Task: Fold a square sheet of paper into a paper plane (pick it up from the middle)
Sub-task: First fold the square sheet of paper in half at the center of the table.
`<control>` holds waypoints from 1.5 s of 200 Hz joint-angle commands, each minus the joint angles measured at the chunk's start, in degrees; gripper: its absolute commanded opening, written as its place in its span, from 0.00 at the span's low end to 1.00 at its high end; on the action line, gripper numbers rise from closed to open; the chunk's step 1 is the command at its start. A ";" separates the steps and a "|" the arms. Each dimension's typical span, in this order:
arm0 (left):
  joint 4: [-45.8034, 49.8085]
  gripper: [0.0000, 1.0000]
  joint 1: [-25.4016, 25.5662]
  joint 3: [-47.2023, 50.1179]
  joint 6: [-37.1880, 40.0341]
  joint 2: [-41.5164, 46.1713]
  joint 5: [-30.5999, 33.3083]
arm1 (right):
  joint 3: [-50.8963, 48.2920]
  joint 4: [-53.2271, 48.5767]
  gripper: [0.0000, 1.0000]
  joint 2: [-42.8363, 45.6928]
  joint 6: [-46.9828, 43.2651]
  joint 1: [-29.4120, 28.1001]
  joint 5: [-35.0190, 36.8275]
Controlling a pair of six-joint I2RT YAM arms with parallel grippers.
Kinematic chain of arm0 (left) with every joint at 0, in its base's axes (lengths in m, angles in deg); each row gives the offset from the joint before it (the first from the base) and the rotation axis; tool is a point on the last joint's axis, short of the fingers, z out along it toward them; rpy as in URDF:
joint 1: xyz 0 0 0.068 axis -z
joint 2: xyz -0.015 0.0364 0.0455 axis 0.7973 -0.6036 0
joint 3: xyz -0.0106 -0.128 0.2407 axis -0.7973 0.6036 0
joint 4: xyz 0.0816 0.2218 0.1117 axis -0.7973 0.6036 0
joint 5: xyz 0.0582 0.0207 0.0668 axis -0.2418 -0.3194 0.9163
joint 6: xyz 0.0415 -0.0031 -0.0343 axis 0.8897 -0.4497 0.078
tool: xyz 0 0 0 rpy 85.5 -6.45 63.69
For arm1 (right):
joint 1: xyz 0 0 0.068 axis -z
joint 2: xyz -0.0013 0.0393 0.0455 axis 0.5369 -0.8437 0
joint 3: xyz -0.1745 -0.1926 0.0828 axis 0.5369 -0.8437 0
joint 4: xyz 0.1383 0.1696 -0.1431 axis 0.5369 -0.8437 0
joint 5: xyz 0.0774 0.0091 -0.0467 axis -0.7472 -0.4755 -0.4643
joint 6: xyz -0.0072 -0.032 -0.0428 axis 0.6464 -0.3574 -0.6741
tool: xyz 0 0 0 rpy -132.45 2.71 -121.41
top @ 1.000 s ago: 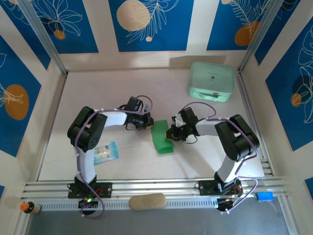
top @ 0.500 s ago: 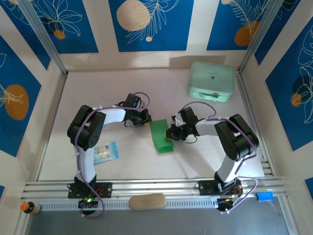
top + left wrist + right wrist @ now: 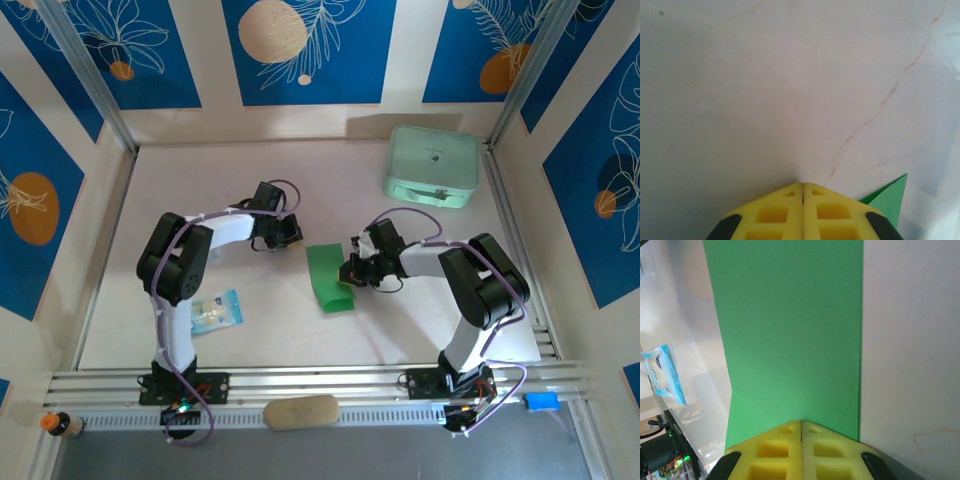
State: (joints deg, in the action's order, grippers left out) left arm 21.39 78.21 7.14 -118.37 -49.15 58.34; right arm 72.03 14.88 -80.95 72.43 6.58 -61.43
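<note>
The folded green sheet [image 3: 328, 280] lay on the desk [image 3: 250, 330]. The right gripper [image 3: 801, 424], jaws closed together, had its tips over the sheet's right edge. The left gripper [image 3: 803, 186], likewise closed and holding nothing, sat just off the sheet's far left corner.
</note>
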 commanded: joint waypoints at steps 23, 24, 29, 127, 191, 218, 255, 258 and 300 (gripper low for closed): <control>-3.65 0.07 1.54 4.54 -1.67 8.00 -4.83 | -1.90 -6.38 0.00 -2.72 0.83 -0.30 5.25; -3.73 0.07 1.68 4.62 -1.67 8.10 -4.95 | -1.91 -6.48 0.00 -2.72 0.82 -0.30 5.21; -4.18 0.07 2.44 5.32 -1.82 8.75 -5.49 | -1.78 -6.57 0.00 -2.67 0.82 -0.30 5.34; -17.38 0.03 14.60 19.55 -7.22 11.30 -10.38 | -2.06 -6.36 0.00 -2.80 0.98 -0.37 5.48; -14.35 0.03 14.82 25.10 -3.82 10.55 -6.09 | -2.00 -6.26 0.00 -3.22 0.83 -0.39 5.29; -13.78 0.04 14.73 27.17 -2.12 10.55 -4.78 | -1.95 -6.14 0.00 -3.33 0.87 -0.35 5.33; -14.37 0.05 14.73 25.97 -3.68 14.18 -5.58 | -2.09 -6.30 0.00 -3.15 0.91 -0.37 5.44; -14.36 0.05 14.82 25.70 -4.02 14.63 -5.70 | -2.05 -6.38 0.00 -3.15 0.91 -0.32 5.44; -18.98 0.06 15.92 24.92 -8.72 17.90 -7.81 | -1.71 -6.54 0.00 -3.59 0.65 -0.21 5.33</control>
State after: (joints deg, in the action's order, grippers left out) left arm 4.65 93.27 32.27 -124.25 -33.70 51.39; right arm 72.03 14.90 -81.06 73.24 6.56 -61.47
